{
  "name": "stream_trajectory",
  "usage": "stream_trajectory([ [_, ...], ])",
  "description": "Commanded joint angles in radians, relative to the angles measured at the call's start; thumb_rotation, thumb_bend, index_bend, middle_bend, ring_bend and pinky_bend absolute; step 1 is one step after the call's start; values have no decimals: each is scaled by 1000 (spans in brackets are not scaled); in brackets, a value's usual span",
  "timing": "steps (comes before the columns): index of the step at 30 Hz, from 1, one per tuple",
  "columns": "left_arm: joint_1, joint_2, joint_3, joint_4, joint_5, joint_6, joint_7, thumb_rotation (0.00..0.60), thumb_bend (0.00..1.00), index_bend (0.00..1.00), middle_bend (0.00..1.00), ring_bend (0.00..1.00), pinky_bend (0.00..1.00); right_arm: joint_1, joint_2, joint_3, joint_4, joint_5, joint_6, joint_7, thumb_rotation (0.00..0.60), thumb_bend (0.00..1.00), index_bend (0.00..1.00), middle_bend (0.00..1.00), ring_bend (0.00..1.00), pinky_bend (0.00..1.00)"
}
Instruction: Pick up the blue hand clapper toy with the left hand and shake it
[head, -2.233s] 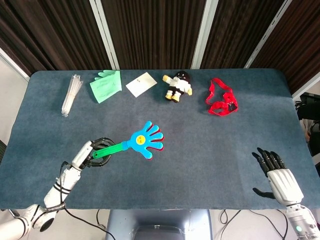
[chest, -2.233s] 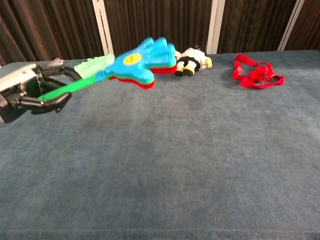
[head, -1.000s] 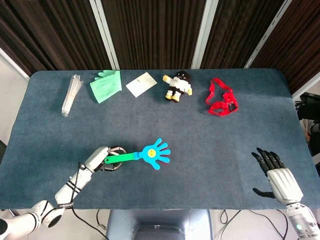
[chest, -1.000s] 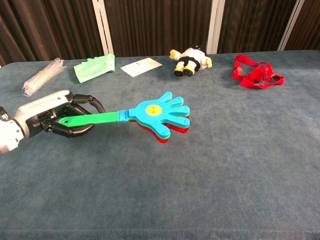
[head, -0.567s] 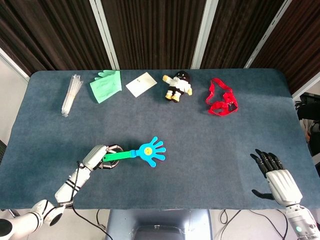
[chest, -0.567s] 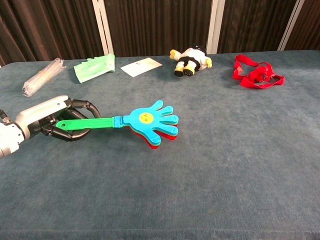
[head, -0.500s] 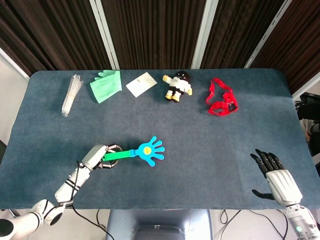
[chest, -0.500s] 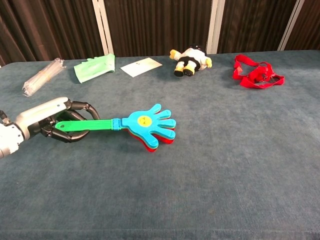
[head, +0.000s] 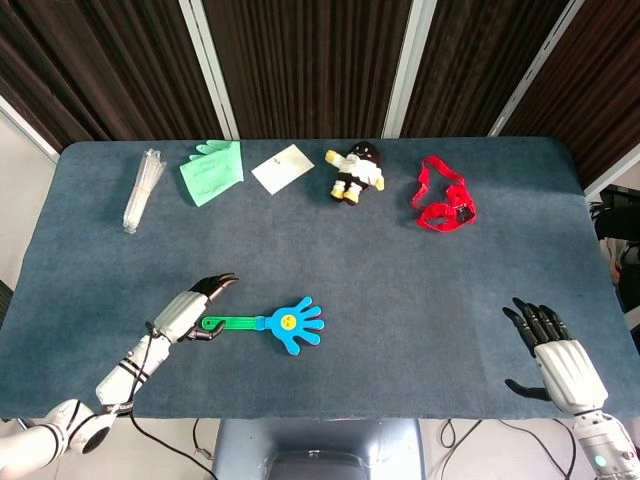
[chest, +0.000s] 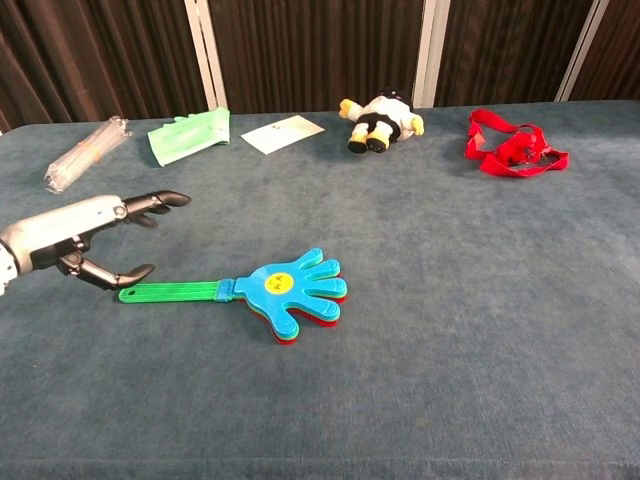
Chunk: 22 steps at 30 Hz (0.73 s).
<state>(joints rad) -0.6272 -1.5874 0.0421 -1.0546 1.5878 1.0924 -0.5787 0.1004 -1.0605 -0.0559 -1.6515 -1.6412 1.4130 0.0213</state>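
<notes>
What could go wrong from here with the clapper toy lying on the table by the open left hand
The left hand is open and the blue hand clapper toy lies flat on the table, so the shaking may be left undone if it isn't regrasped. The thin green handle lies low on the cloth, so the fingers could push it away rather than get under it. A grip at the very handle end may let the heavier blue head swing or slip.

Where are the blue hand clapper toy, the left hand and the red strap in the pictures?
blue hand clapper toy (chest: 285, 285): chest view, on the blue palm beside the yellow face.
left hand (chest: 85, 235): chest view, on the grey back of the hand.
red strap (head: 443, 203): head view, on the bunched red loops.
</notes>
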Motion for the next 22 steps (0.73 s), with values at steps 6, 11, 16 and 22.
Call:
stream_trajectory([
  [6, 252, 205, 33, -249, 122, 499, 581, 600, 445, 0, 0, 0, 0, -13, 2, -6, -7, -24, 30, -13, 600, 146, 0, 0, 0, 0],
  [11, 428, 167, 73, -181, 136, 711, 600, 600, 442, 0, 0, 0, 0, -18, -15, -6, -6, -28, 34, -50, 600, 146, 0, 0, 0, 0],
  [16, 433, 162, 73, -161, 128, 653, 636, 600, 439, 0, 0, 0, 0, -19, -38, 9, 10, -37, 59, -59, 600, 146, 0, 0, 0, 0],
  [22, 439, 178, 52, -185, 112, 618, 682, 600, 439, 0, 0, 0, 0, -29, -49, 27, 23, -21, 86, -74, 600, 146, 0, 0, 0, 0],
])
